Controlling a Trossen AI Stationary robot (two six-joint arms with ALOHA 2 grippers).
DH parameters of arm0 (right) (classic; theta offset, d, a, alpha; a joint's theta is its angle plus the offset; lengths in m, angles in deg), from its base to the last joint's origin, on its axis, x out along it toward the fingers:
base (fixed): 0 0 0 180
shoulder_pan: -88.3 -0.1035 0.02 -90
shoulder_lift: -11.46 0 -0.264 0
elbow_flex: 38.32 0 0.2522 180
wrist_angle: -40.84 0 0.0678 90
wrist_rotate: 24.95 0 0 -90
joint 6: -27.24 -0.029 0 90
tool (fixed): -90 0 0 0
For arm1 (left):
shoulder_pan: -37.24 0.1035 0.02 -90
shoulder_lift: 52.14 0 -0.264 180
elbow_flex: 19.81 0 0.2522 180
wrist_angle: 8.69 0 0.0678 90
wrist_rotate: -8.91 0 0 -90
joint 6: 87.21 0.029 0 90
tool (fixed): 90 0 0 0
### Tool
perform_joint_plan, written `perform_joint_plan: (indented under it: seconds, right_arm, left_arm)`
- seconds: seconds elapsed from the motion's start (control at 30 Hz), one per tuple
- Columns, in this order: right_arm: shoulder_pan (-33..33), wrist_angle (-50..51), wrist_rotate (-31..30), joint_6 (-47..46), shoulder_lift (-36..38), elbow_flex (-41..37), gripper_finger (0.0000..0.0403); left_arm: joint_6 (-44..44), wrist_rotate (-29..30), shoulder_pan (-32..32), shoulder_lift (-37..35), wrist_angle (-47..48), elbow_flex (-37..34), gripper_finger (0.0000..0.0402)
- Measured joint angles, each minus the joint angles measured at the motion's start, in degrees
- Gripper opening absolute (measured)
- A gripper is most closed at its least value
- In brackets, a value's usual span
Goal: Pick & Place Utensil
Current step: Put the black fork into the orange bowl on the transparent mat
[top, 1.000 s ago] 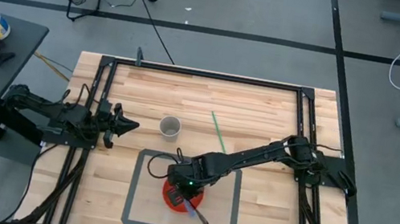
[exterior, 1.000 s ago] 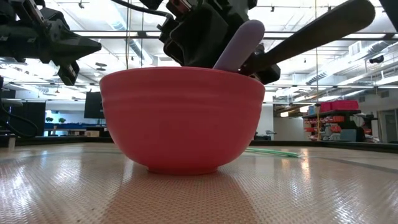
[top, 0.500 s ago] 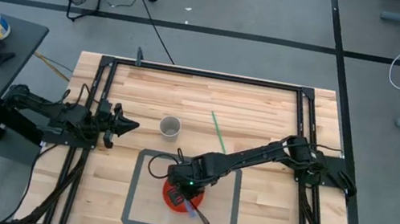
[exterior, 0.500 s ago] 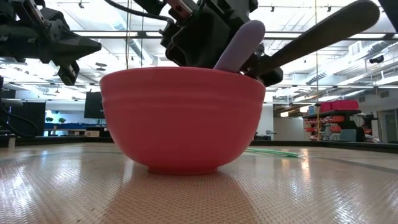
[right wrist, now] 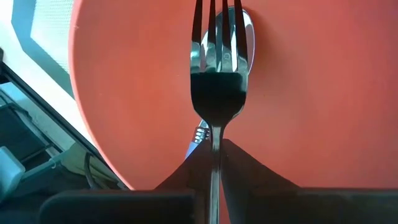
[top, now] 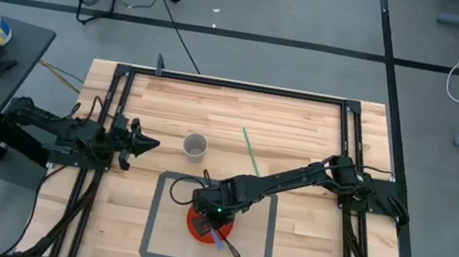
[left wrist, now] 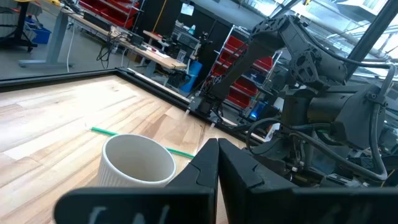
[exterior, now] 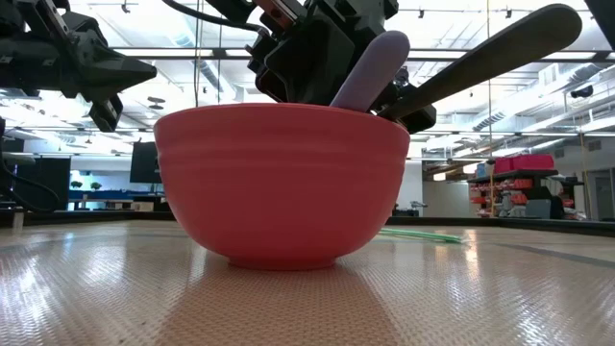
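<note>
**Op:** I've got the right gripper [top: 212, 222] hanging directly over the red bowl [exterior: 282, 183], which sits inside the taped square at the near middle of the table [top: 305, 123]; the jaws are pinched tight on the fork [right wrist: 216, 68], its stem between the fingertips, tines pointing down into the bowl.

**Spotter:** What else is in that bowl?

**Op:** A spoon lies under the tines in the wrist view; from the low camera a lilac handle [exterior: 370, 69] and a dark handle [exterior: 485, 58] lean out over the right rim; so it's crowded in there.

**Spotter:** And the left arm?

**Op:** The left gripper [top: 141, 142] is parked at the left side, just beside the white cup [top: 196, 146], jaws closed on nothing; a green straw [top: 251, 152] lies further back, right of the cup.

**Spotter:** How do you want to finish?

**Op:** My read is I'm at the release; I'd keep the fork centred over the bowl, lower until the tines are close to the bottom, then part the jaws only a little, so it settles against the rim rather than bouncing out; lift straight up afterwards to avoid snagging those handles.
</note>
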Motion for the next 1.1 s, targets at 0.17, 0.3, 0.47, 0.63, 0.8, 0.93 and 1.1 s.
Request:
perform_joint_plan:
  seconds: [0.17,0.3,0.47,0.63,0.8,0.93,1.1]
  right_arm:
    - [0.02,-0.02,-0.02,0.04,0.0,0.0,0.0031]
    - [0.04,-0.02,0.0,0.09,0.0,0.0,0.0032]
    - [0.04,-0.02,0.01,0.33,0.0,0.0,0.0032]
    - [0.04,0.0,0.46,0.35,0.0,0.0,0.0032]
    - [0.04,-0.2,-0.11,0.65,0.0,0.0,0.0032]
    - [0.04,-0.24,-0.07,0.87,0.0,0.0,0.0032]
    - [0.04,-0.24,-0.02,0.91,0.0,0.0,0.0054]
  left_arm:
    - [0.0,0.0,-0.01,0.0,0.01,0.0,0.0014]
    - [0.0,-0.01,0.0,0.0,0.01,0.0,0.0014]
    - [-0.02,0.01,0.0,0.0,0.01,0.0,0.0014]
    - [0.0,-0.01,-0.01,0.0,0.0,0.0,0.0014]
    - [-0.01,-0.01,-0.01,0.0,0.0,0.0,0.0014]
    - [-0.02,-0.01,0.0,0.0,0.01,0.0,0.0014]
    - [0.0,-0.01,0.0,0.0,0.01,0.0,0.0014]
